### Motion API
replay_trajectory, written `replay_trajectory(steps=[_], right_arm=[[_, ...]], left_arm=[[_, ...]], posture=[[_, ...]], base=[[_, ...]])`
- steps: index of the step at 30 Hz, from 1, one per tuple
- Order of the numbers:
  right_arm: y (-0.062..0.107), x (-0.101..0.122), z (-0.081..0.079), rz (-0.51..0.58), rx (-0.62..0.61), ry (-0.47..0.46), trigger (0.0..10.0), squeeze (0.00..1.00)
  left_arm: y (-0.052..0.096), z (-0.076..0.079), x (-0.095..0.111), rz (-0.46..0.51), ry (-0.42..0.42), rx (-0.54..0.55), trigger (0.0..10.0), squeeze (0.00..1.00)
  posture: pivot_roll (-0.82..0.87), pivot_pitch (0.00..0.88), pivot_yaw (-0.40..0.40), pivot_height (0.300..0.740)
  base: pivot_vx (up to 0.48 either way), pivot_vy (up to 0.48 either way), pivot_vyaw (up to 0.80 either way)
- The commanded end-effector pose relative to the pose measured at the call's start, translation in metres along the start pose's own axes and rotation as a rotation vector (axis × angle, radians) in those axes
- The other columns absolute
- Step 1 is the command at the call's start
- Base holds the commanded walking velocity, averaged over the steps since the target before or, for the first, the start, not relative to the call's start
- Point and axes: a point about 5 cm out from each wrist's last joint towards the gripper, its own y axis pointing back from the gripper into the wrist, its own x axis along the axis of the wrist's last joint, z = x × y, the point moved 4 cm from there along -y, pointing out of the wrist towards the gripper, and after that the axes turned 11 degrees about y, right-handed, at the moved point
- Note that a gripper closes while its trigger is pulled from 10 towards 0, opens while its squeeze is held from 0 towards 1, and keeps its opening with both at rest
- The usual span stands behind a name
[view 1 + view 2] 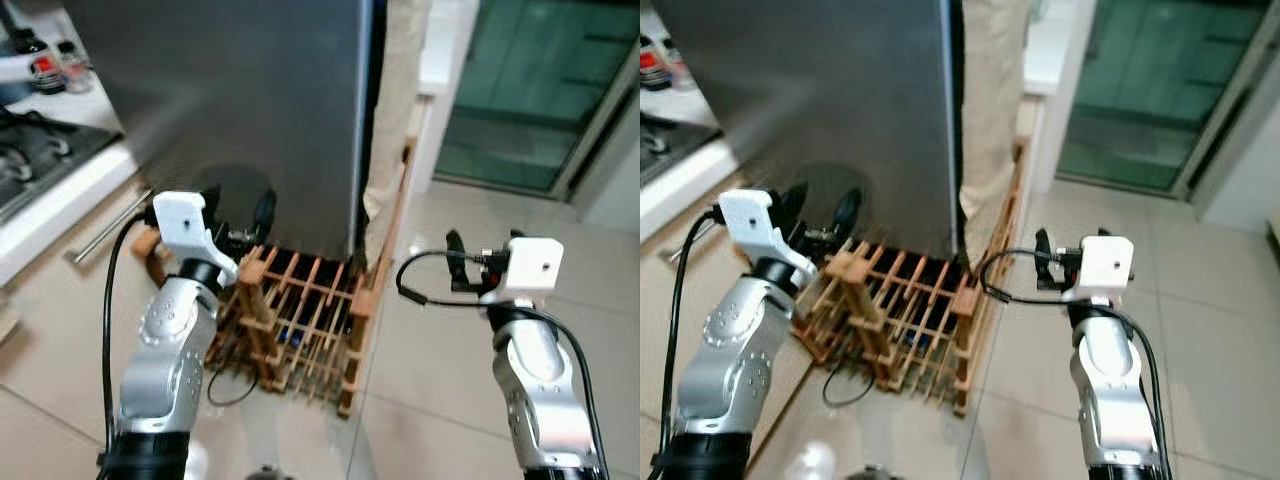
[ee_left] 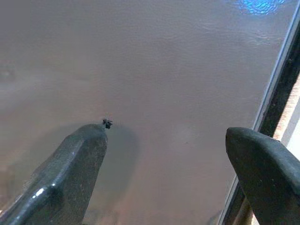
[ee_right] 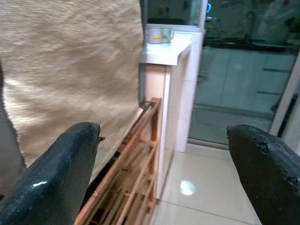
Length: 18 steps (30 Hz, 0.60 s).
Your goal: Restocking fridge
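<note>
Both grippers gape wide, empty: left gripper (image 2: 164,154) facing the fridge (image 1: 250,110) door, right gripper (image 3: 164,159) seemingly beside it.

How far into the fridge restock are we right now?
Barely started, by the look of it. The grey fridge door is shut. The left gripper is open just in front of it, holding nothing. The right gripper is open and empty beside the wooden rack. Left: open the door, fetch items, load them.

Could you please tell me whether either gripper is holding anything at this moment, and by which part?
Nothing is held. The left gripper is open facing the fridge door; the right gripper is open near the wooden rack.
</note>
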Motion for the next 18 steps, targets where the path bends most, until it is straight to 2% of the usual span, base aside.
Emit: replay_trajectory(steps=[1, 18], right_arm=[[0.0013, -0.0031, 0.0035, -0.015, -0.006, 0.008, 10.0, 0.0], [0.0036, -0.0082, 0.0003, -0.035, 0.003, 0.011, 10.0, 0.0]], left_arm=[[-0.0005, 0.0039, -0.0042, -0.017, 0.003, -0.008, 10.0, 0.0], [-0.0073, 0.0016, -0.0094, -0.044, -0.027, 0.021, 10.0, 0.0]], posture=[[-0.09, 0.0, 0.038, 0.74], [-0.09, 0.0, 0.046, 0.74]], base=[[0.0, -0.281, 0.0], [0.0, -0.471, 0.0]])
